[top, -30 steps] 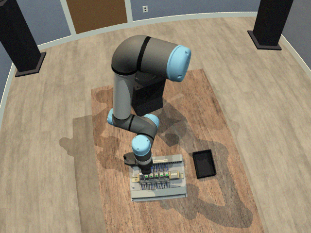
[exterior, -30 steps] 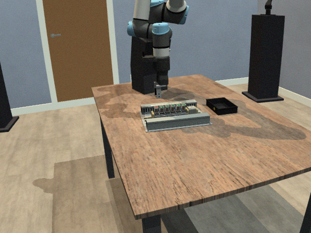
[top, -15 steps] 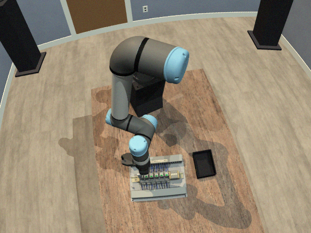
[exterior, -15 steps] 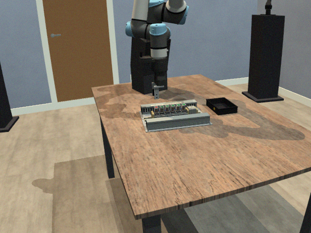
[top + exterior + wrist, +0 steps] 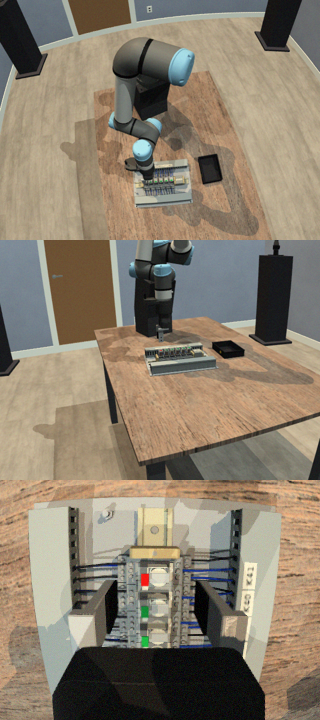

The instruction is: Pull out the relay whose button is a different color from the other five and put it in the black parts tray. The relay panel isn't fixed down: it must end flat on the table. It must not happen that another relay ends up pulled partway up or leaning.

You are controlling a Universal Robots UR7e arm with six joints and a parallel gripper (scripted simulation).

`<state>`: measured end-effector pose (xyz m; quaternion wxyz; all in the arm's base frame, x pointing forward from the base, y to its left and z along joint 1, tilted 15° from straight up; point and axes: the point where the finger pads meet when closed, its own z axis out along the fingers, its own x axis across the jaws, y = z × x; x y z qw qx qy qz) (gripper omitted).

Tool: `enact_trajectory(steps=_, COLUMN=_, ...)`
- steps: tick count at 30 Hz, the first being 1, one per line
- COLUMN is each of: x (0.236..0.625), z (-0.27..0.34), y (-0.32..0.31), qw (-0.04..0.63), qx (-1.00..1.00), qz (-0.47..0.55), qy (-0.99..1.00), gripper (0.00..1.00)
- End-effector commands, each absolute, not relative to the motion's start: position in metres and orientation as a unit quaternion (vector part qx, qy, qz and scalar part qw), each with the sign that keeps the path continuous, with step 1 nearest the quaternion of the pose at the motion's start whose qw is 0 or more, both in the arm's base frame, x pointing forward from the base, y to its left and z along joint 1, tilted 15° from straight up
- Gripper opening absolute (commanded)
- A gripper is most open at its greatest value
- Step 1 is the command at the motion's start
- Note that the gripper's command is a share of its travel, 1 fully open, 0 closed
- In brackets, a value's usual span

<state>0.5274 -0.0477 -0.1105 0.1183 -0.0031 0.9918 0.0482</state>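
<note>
Below my wrist, the relay panel [image 5: 47, 560] lies flat on the wooden tabletop [image 5: 180, 405], and my jaws stand wide open with nothing between them. Their midpoint, my gripper [image 5: 156, 596], hangs over the row of relays, with one grey finger [image 5: 100, 610] on each side of the row, apart from it and gripping nothing. From the wrist view, the relay with the red button [image 5: 144, 580] sits at the far end of the row, next to a beige end bracket [image 5: 155, 526], and two relays with green buttons [image 5: 144, 614] follow it toward me. Blue wires [image 5: 90, 576] run out from the row to slotted grey ducts along both long sides of the panel. From the exterior view my gripper [image 5: 161, 336] hangs above the left end of the row, clear of the relay tops, and the red-button relay [image 5: 160, 352] is the leftmost of six; the rest show green. From the top view my forearm covers that end, so only four green buttons show there. The black parts tray [image 5: 210, 168] sits on the tabletop well apart from the panel, on its right, open side up.
</note>
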Motion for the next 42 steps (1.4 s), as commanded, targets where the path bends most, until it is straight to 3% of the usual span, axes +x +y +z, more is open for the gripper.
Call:
enact_trajectory(steps=1, x=0.528, z=-0.11, y=-0.048, qw=0.119, qx=-0.003, qz=0.048, qy=0.992, gripper=0.98)
enact_trajectory(steps=42, x=0.539, z=-0.152, y=-0.044, qw=0.119, qx=-0.003, qz=0.048, qy=0.992, gripper=0.98)
